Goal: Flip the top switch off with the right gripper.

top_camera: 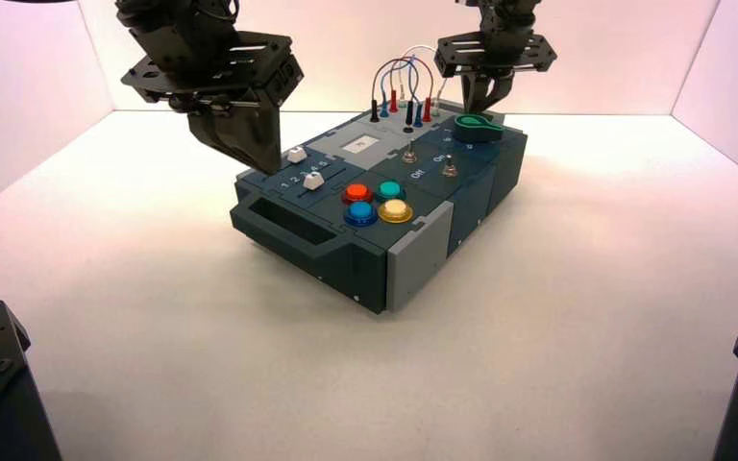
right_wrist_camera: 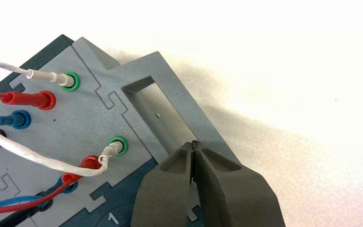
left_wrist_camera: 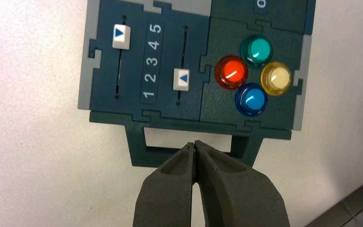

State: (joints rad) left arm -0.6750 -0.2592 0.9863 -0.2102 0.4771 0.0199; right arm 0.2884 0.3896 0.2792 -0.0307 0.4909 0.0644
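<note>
Two small silver toggle switches stand on the dark box (top_camera: 346, 252), right of the middle. The top switch (top_camera: 409, 152) is the farther one; the other switch (top_camera: 450, 165) is nearer, to its right. Neither shows in a wrist view, so I cannot tell their positions. My right gripper (top_camera: 485, 104) is shut and empty. It hovers over the box's far right end, just behind the green knob (top_camera: 479, 126), above the grey end handle (right_wrist_camera: 144, 101); its tip also shows in the right wrist view (right_wrist_camera: 194, 144). My left gripper (top_camera: 250, 154) is shut, above the box's left end (left_wrist_camera: 194, 144).
Red, teal, blue and yellow push buttons (top_camera: 377, 203) sit at the near corner. Two white sliders (left_wrist_camera: 121, 37) flank the numbers 1 to 5. Coloured wires (top_camera: 404, 82) loop between sockets at the back. White walls enclose the table.
</note>
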